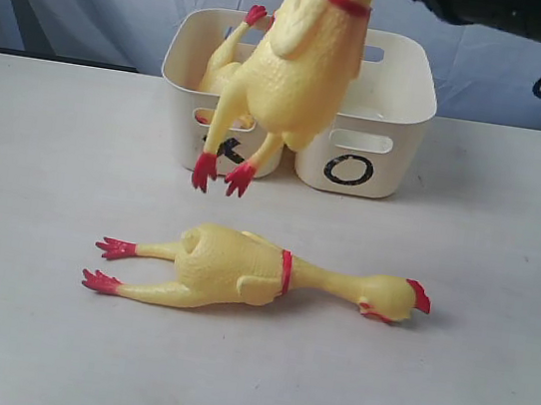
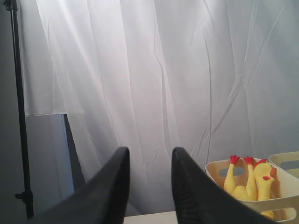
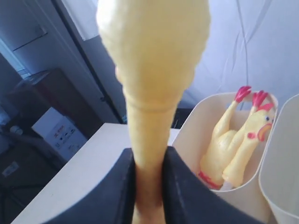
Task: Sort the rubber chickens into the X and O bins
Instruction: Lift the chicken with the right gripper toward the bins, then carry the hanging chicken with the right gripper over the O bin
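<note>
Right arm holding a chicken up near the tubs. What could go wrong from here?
The right claw pinches only the thin neck of the hanging chicken, so the plump body may swing or slip. Its feet seem to dangle below the rim of the X bin and could catch the wall if it isn't lifted. The X bin already holds chickens, leaving little room.

A plump yellow chicken [image 1: 288,74] hangs feet-down before the X bin [image 1: 182,79] and O bin [image 1: 403,120]; a second chicken [image 1: 241,269] lies flat on the table [image 1: 21,329].
</note>
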